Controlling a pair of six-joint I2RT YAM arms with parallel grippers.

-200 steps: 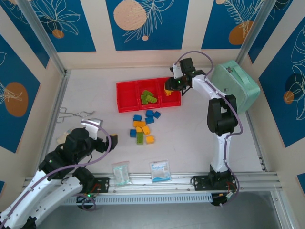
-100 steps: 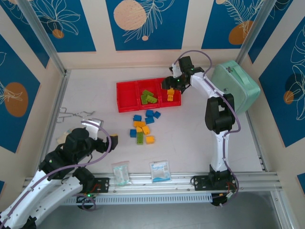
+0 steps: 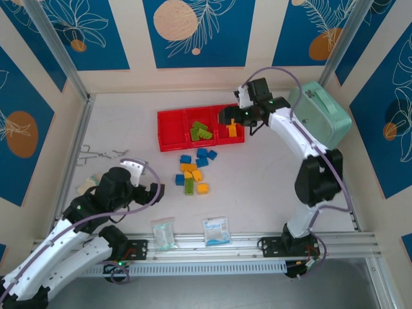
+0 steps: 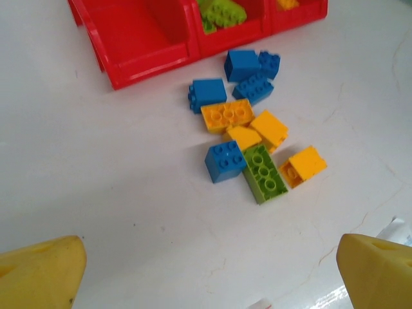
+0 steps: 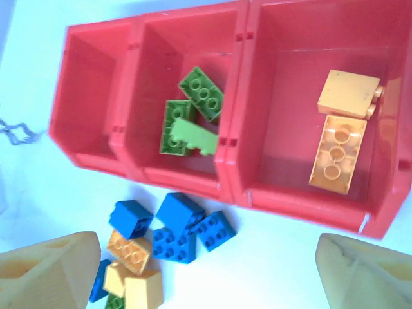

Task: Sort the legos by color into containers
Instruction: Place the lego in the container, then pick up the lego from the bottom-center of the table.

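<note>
Checking progress, top view first. The red tray (image 3: pixel 168 147) lies toward the far side of the counter (image 3: pixel 277 187). Its left bin holds no brick, the middle bin holds green bricks (image 3: pixel 201 131), and the right bin holds orange bricks (image 3: pixel 232 128). The right jaws hang over that right bin, spread, with nothing between them. A loose pile (image 3: pixel 193 171) of mixed bricks lies on the counter just in front of the tray, not touching it. The left jaws sit to the near left of the pile, wide.

Right wrist view: both fingers (image 5: pixel 55 270) stand far apart at the lower corners, nothing gripped. There are three green bricks (image 5: pixel 193 116) in the middle bin and two orange bricks (image 5: pixel 341 129) in the right bin. The left bin (image 5: pixel 90 116) is bare. Blue bricks (image 5: pixel 177 232) lie just outside the tray's front wall.

Left wrist view: the pads (image 4: pixel 38 270) are wide and hold nothing, with the pile ahead of them. Unsorted are four or five blue bricks (image 4: pixel 224 161), four orange bricks (image 4: pixel 226 116) and one green brick (image 4: pixel 264 172).

Judgement: about a third done. Green is nearly finished, orange is partway, and blue is not yet begun. The bare left bin is presumably for blue.
</note>
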